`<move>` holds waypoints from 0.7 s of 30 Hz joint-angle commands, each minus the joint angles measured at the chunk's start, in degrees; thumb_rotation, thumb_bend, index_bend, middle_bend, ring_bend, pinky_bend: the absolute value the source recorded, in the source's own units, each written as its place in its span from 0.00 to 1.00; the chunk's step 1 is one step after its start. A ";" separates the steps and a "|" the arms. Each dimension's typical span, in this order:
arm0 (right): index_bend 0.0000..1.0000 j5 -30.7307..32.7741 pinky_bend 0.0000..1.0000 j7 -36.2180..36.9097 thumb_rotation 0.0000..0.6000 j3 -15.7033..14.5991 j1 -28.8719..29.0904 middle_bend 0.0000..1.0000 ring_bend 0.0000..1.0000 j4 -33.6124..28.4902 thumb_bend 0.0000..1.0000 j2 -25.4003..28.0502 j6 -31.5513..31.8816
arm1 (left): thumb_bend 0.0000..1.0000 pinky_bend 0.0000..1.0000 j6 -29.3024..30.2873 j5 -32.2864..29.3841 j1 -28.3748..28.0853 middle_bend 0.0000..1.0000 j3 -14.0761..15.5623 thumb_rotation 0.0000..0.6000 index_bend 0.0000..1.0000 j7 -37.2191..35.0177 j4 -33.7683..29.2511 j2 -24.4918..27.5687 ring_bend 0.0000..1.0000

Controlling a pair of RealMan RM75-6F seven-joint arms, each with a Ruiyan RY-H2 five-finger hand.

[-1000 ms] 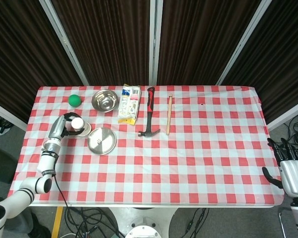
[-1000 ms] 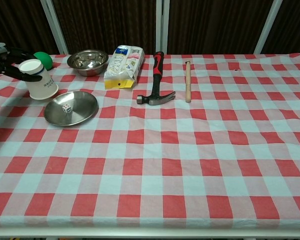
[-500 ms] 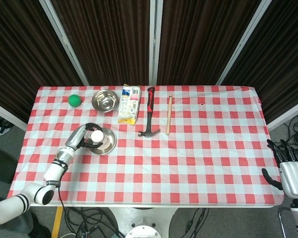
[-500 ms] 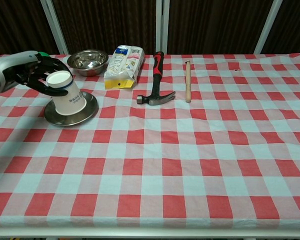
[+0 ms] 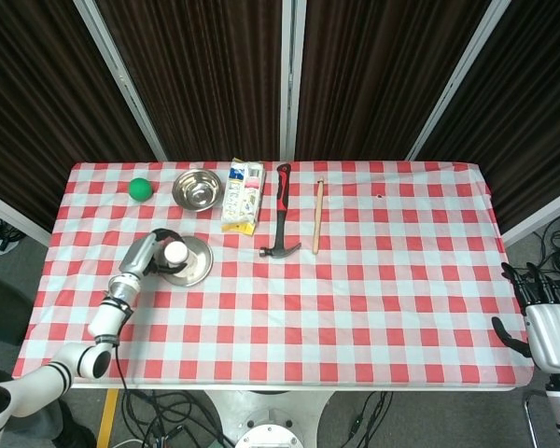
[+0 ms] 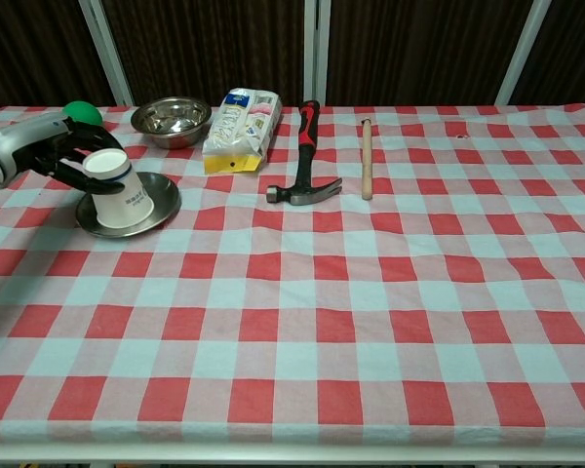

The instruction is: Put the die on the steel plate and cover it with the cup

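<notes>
Left hand [image 6: 63,146] gripped the white paper cup [image 6: 122,190], fingers [image 6: 78,161] wrapped around its upper part from the robot's left. Cup was inverted, closed base up, mouth down on the steel plate [image 6: 161,200]. Its long axis was tilted: base leaned toward the hand, wide mouth sat further right on the plate. In the head view the cup [image 5: 175,254] stood on the left part of the plate [image 5: 198,266], the hand [image 5: 142,254] just beside it. Die not visible in either view.

Right hand [image 5: 549,327] hung off the table's right edge, well apart from everything, fingers apart, holding nothing.

Also on the checked cloth: green ball [image 6: 82,112], steel bowl [image 6: 171,115], packet [image 6: 239,129], hammer [image 6: 302,156], wooden stick [image 6: 367,156].
</notes>
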 commanded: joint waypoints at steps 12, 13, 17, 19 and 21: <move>0.05 -0.42 0.15 0.23 1.00 -0.26 -0.14 0.21 0.02 0.07 0.25 -0.04 0.23 | 0.30 0.21 0.80 4.00 0.57 0.32 2.44 1.00 0.46 -0.88 -8.11 3.54 0.18; 0.05 -0.42 0.15 0.18 1.00 -0.26 -0.18 0.21 0.02 0.01 0.25 0.02 0.29 | 0.30 0.21 0.77 4.23 0.50 0.32 2.57 1.00 0.46 -0.81 -8.69 3.89 0.18; 0.05 -0.45 0.15 0.04 1.00 -0.19 -0.28 0.21 0.02 -0.27 0.25 0.20 0.56 | 0.30 0.21 -0.58 2.76 -0.34 0.32 2.00 1.00 0.46 1.03 -6.87 3.34 0.18; 0.05 -0.47 0.15 -0.04 1.00 -0.17 -0.28 0.21 0.02 -0.43 0.25 0.23 0.61 | 0.30 0.21 -1.10 1.05 -0.79 0.32 1.02 1.00 0.46 2.12 -4.23 2.06 0.18; 0.05 -0.51 0.15 -0.15 1.00 -0.18 -0.27 0.21 0.02 -0.55 0.25 0.25 0.61 | 0.30 0.21 -1.21 -0.34 -1.03 0.32 0.04 1.00 0.46 2.51 -2.08 1.01 0.18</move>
